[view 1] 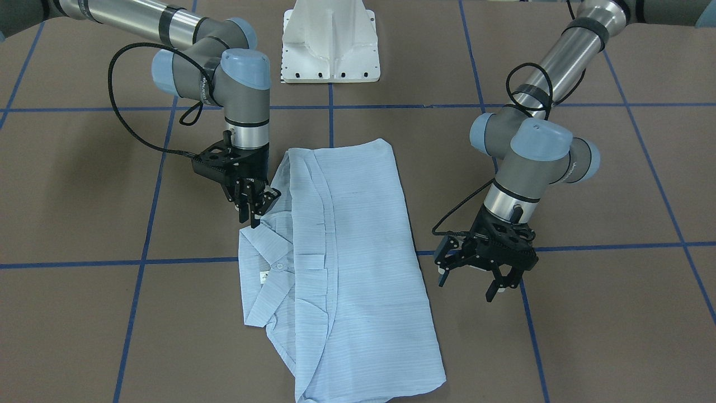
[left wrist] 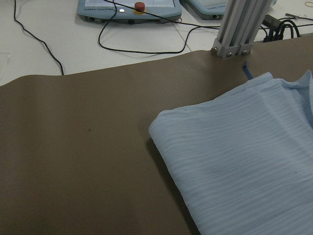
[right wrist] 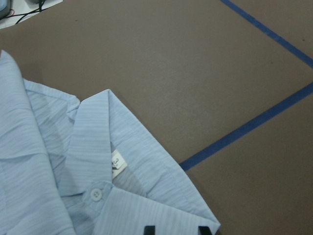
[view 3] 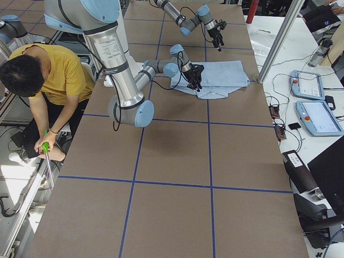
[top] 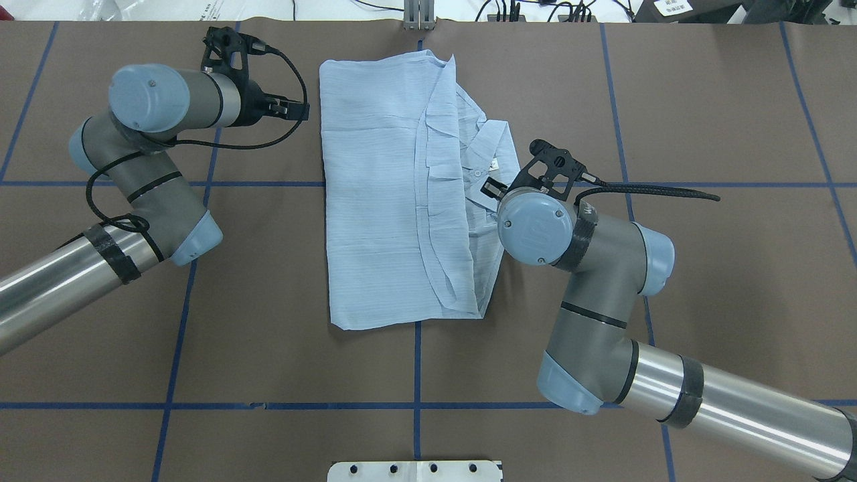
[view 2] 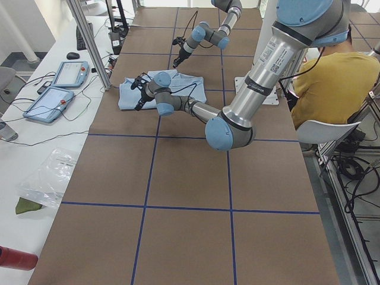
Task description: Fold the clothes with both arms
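Brown tabletop [view 1: 587, 347] with blue grid lines [view 1: 112, 263] bears a folded shirt [view 1: 358, 252].

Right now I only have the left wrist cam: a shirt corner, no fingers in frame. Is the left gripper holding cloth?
Observer: No. In the front view the left gripper is open and off the shirt, over the table beside it.
Operator: Where's the right one?
Observer: The right gripper is at the collar edge, on the shirt's opposite side. Its wrist cam shows the fingers apart over the collar tip.
Operator: Collar tucked under or exposed?
Observer: Exposed. The neck label is showing, beside the folded-over body panel.
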